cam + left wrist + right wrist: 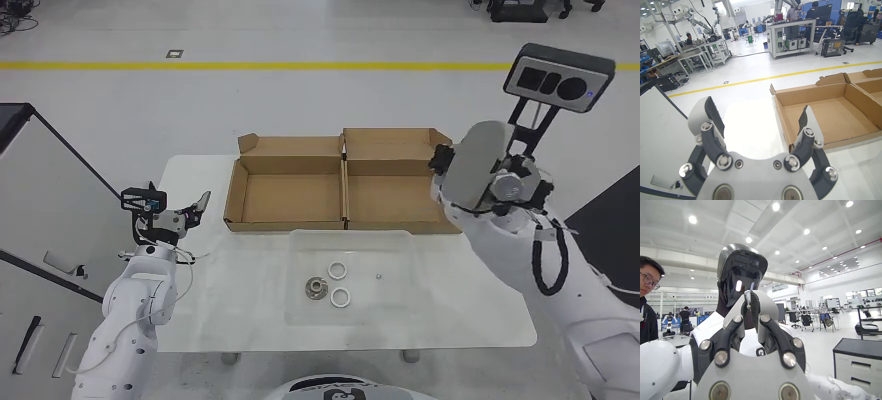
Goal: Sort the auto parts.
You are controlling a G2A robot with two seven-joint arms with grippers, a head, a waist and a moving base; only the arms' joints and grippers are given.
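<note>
Aloft, our right pincer (pixel 748 302) pinches a small bolt (pixel 748 299); our left pincer (pixel 758 109) gapes wide, empty, near a box (pixel 829 121).

A yellow line (pixel 772 78) crosses the pale floor (pixel 800 62); beyond it stand a framed workbench (pixel 771 37) and black office chairs (pixel 851 32); round ceiling lights (pixel 806 231) shine overhead.

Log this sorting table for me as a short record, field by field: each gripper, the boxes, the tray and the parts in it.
left gripper: open, holding nothing, above the left end of the table, beside the left box
right gripper: up in the air, shut on a small bolt
boxes: left box and right box, cardboard, side by side
tray: clear, in front of the boxes
in tray: two white rings, metal hub, tiny part too small to identify
sorted so far: no parts visible in either box
</note>
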